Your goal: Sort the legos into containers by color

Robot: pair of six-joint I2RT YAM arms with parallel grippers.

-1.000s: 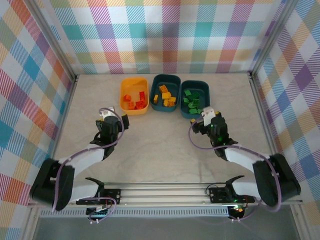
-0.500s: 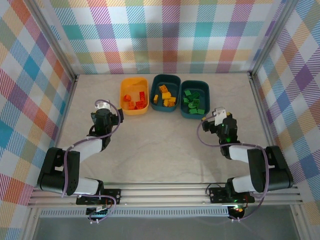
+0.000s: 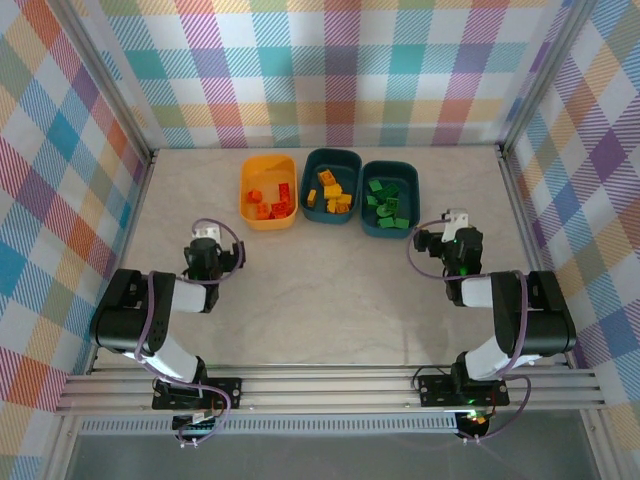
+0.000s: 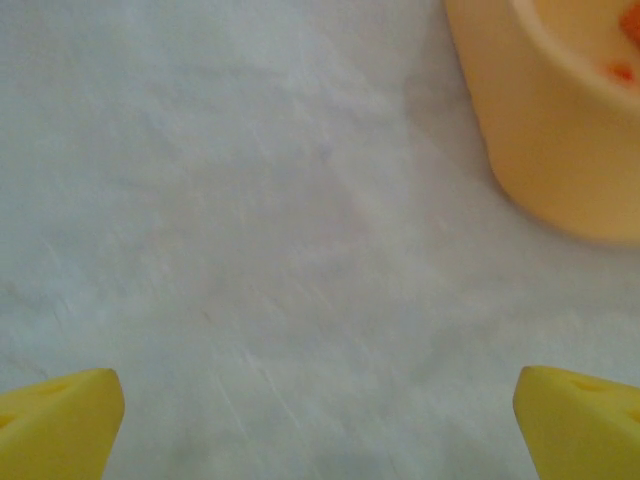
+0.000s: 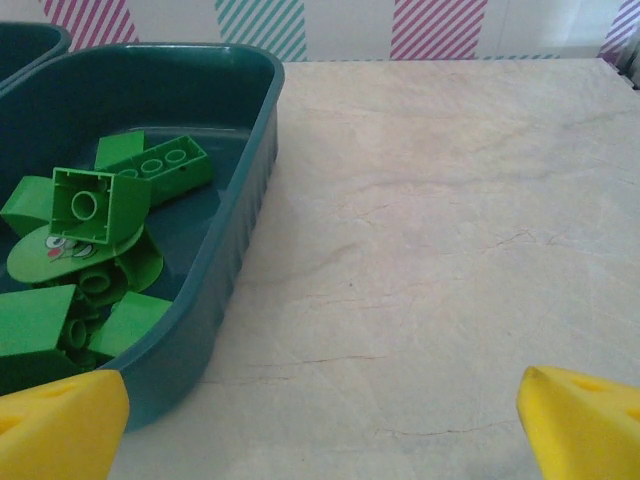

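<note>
Top external view: three tubs stand in a row near the middle of the table's [image 3: 320, 290] far edge, just beside one another. The orange-yellow tub [image 3: 262, 168] is at the left end and holds the red-orange legos [image 3: 270, 203]. The middle teal tub [image 3: 345, 163] holds the yellow legos [image 3: 334, 193], and the right teal tub [image 3: 402, 170] holds the green legos [image 3: 385, 203]. The left arm [image 3: 150, 310] is folded low toward the table's left edge and the right arm [image 3: 510, 310] toward its right edge, both on the near side of the tubs. In the left wrist view the left gripper [image 4: 320, 425] has its yellow fingertips [image 4: 60, 420] spread wide with bare table between them and nothing in its grasp; a corner of the orange-yellow tub sits up and to the right. In the right wrist view the right gripper [image 5: 320, 420] is likewise spread wide and holds nothing, its fingertips [image 5: 580, 425] over bare table just beside the near corner of the right teal tub, where the green legos lie heaped.
</note>
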